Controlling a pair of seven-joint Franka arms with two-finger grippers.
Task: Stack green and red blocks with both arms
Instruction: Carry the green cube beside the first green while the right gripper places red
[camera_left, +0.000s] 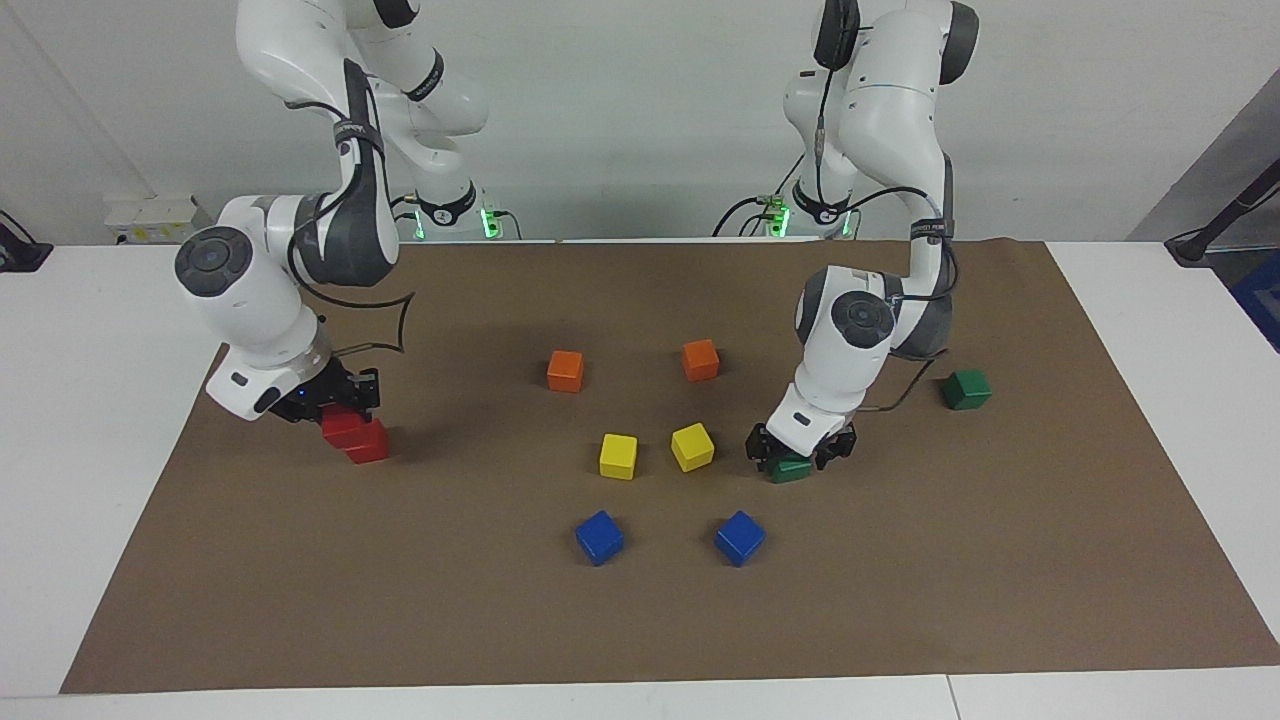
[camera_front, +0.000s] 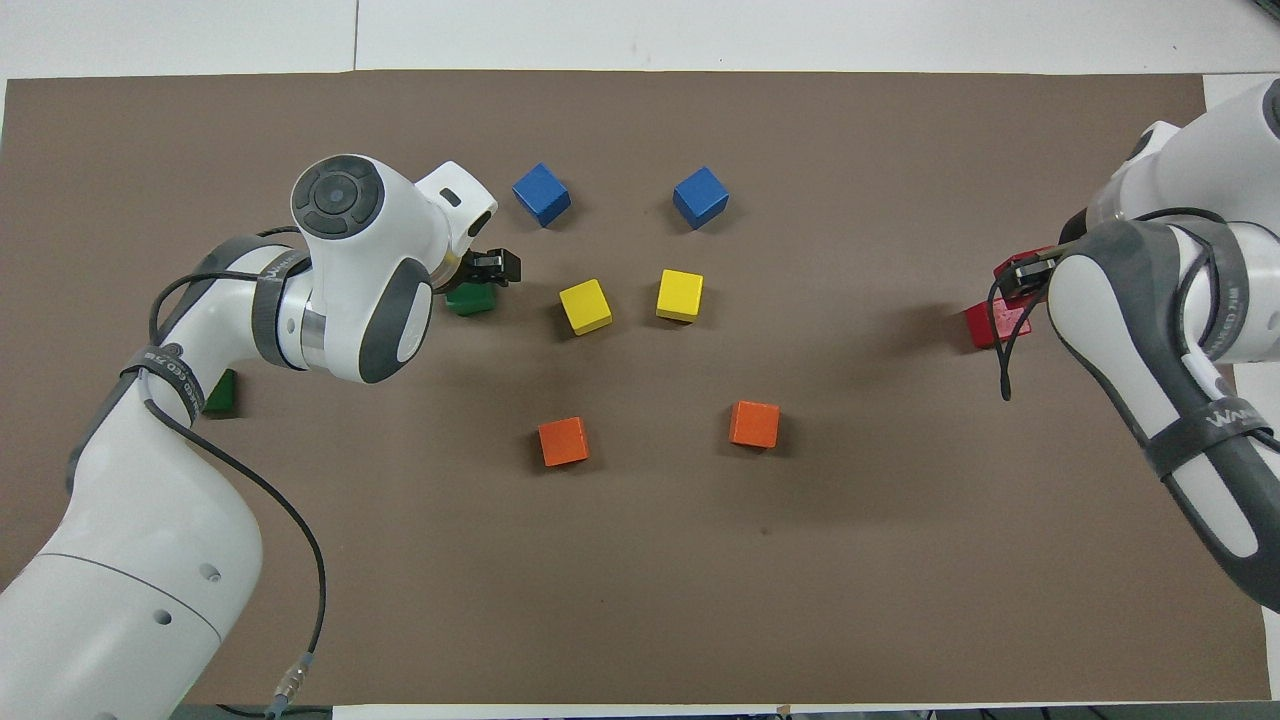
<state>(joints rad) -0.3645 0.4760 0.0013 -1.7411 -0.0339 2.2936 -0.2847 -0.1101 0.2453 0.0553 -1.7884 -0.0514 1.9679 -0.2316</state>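
The right arm moves over its end of the mat. My right gripper (camera_left: 338, 408) is shut on a red block (camera_left: 342, 424). That block is held in the air above the second red block (camera_left: 370, 444), which rests on the mat. In the overhead view my right gripper (camera_front: 1022, 275) covers most of the red blocks (camera_front: 992, 324). My left gripper (camera_left: 800, 452) is low over a green block (camera_left: 791, 469) on the mat beside the yellow cubes, also seen in the overhead view (camera_front: 470, 299). The second green block (camera_left: 966, 389) lies alone toward the left arm's end, half hidden under the left arm in the overhead view (camera_front: 223, 392).
Two orange cubes (camera_left: 565, 371) (camera_left: 700, 360), two yellow cubes (camera_left: 618, 456) (camera_left: 692, 447) and two blue cubes (camera_left: 599, 537) (camera_left: 740, 538) lie in pairs mid-mat. The brown mat (camera_left: 640, 630) covers a white table.
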